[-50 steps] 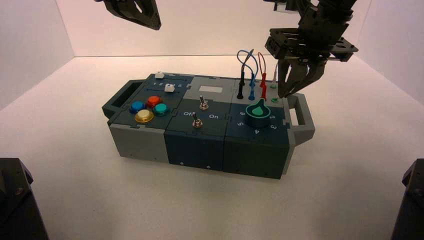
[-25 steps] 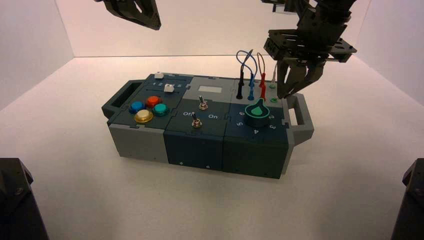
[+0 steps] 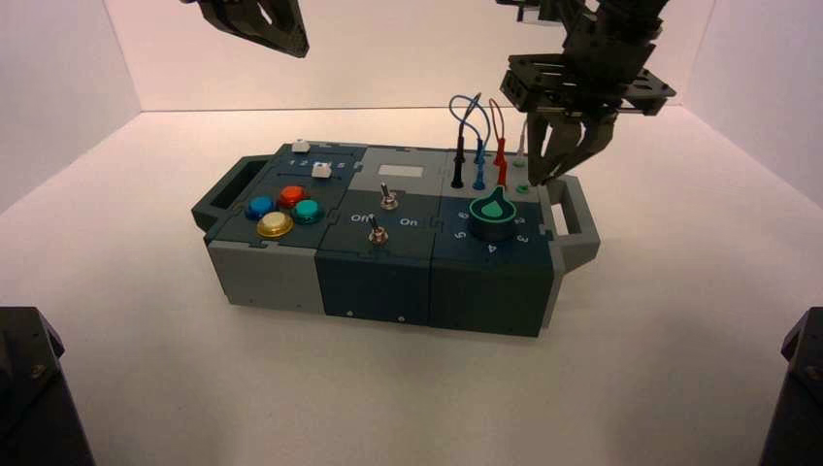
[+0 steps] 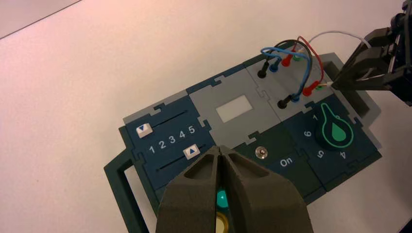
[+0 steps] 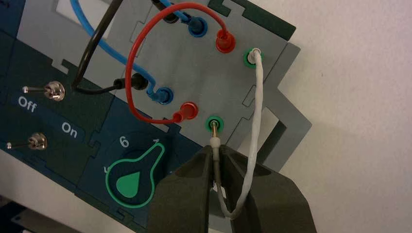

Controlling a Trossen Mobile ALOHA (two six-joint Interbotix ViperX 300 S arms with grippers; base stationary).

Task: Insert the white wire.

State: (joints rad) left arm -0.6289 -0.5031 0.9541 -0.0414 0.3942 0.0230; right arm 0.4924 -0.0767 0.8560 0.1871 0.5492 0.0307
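Observation:
My right gripper (image 5: 214,148) is shut on the free plug of the white wire (image 5: 255,111). The plug's bare metal pin touches the mouth of the near green socket (image 5: 214,122), and most of the pin still shows. The wire's other end sits in the far green socket (image 5: 253,56), and the lead loops back between my fingers. In the high view the right gripper (image 3: 542,180) hangs over the box's right end and the white wire (image 3: 524,136) rises beside it. My left gripper (image 3: 291,41) is shut and empty, high above the box's back left.
The red lead (image 5: 141,43) and the blue lead (image 5: 97,41) are plugged in just beside the green sockets. The green knob (image 3: 493,209) lies close in front of them. The box's right handle (image 3: 573,218) is under my right gripper. Two toggle switches (image 3: 385,201) stand mid-box.
My right gripper has moved a little left with the white plug in it. The box has shifted slightly left with it. The left arm has not moved.

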